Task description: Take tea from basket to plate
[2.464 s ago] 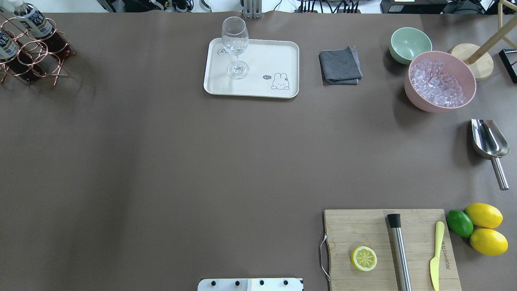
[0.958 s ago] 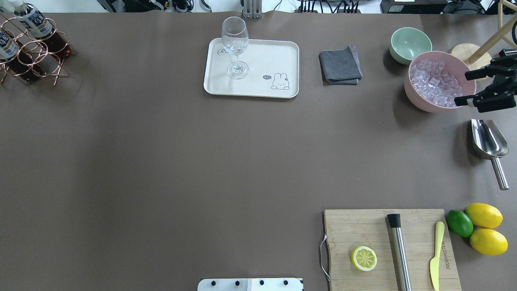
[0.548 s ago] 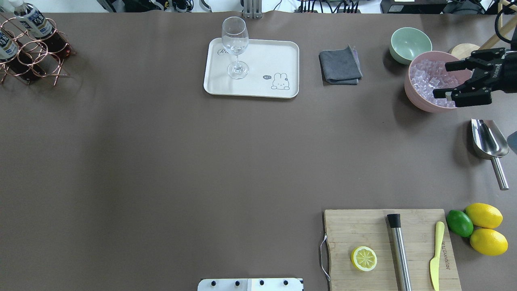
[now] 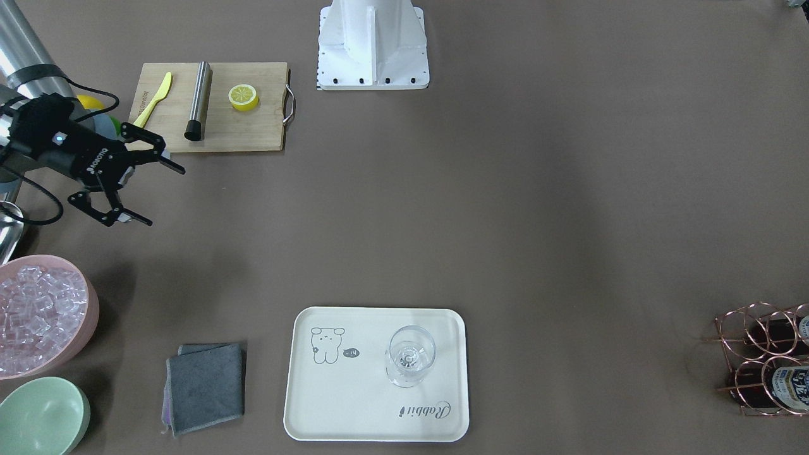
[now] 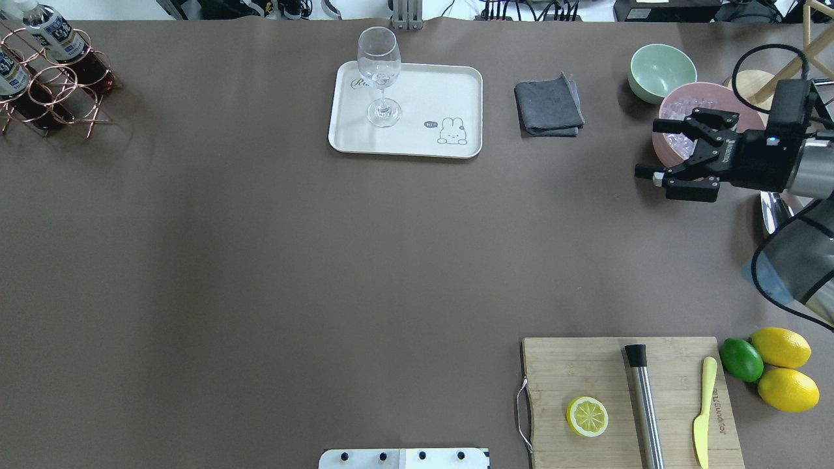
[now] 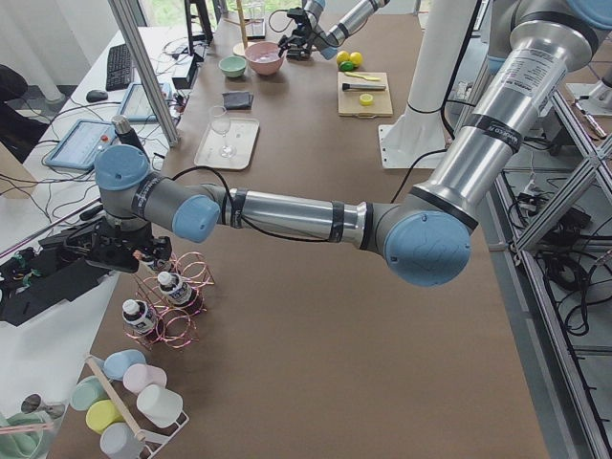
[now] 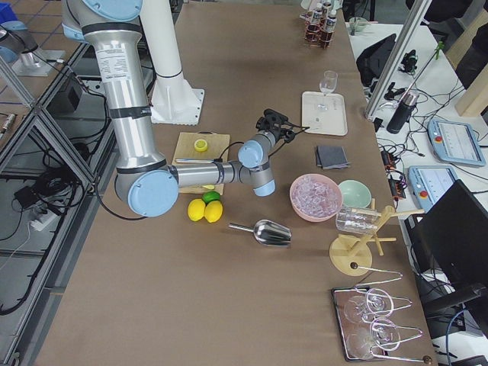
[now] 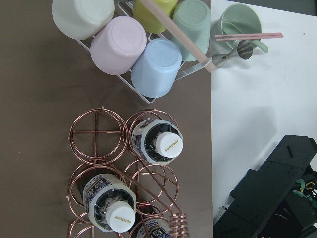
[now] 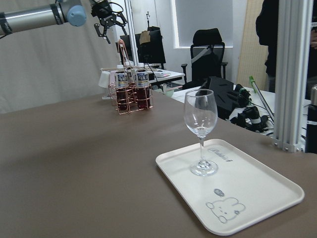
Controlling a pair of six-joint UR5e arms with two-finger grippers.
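Three tea bottles stand in a copper wire basket (image 5: 58, 98) at the table's far left corner. Two white-capped ones (image 8: 158, 144) (image 8: 116, 206) show from above in the left wrist view, and two show in the overhead view (image 5: 55, 32). My left gripper (image 9: 111, 27) hovers above the basket with its jaws apart, empty. The plate (image 5: 423, 137) is a cream tray with a wine glass (image 5: 380, 71) standing on it. My right gripper (image 5: 648, 148) is open and empty, over the left rim of the pink bowl, far right of the plate.
A pink bowl of ice (image 4: 38, 309), a green bowl (image 5: 661, 70) and a grey cloth (image 5: 548, 105) lie right of the plate. A cutting board (image 5: 586, 371) with a lemon half, muddler and knife sits front right. A rack of cups (image 8: 148, 49) stands beside the basket.
My right gripper has come in from the right edge and moved left across the pink bowl, staying open. The bottles, basket, plate and glass have not moved.
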